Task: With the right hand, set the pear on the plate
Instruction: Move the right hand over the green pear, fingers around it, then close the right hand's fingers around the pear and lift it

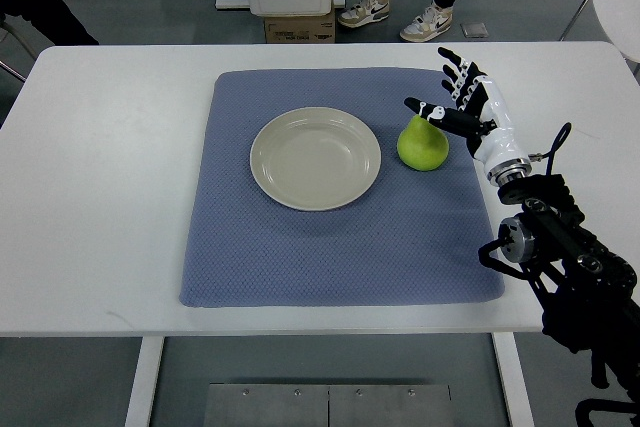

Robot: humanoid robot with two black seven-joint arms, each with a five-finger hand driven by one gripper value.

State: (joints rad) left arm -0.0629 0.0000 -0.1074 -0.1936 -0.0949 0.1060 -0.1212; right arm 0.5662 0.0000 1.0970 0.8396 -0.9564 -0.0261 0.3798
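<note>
Pear (423,145): green, upright on the blue mat (300,257), just right of the plate (270,162) and apart from it; its stem end points up toward the robot hand's thumb.
Plate: cream, round, nothing in it, near the middle of the mat.
Mat: blue woven cloth lying flat on the white surface (100,197), covering most of its centre.
Right robot hand (462,97): comes in from the right edge, black and white, fingers spread and released, holding nothing; the thumb reaches over the top of the pear, whether it touches cannot be told; the other fingers fan out beyond the fruit.
Right arm: black linkage and cable run from the wrist toward the lower right corner.
Background: a person's legs in sneakers (400,15) stand on the floor beyond the surface, beside a cardboard box (297,29).
</note>
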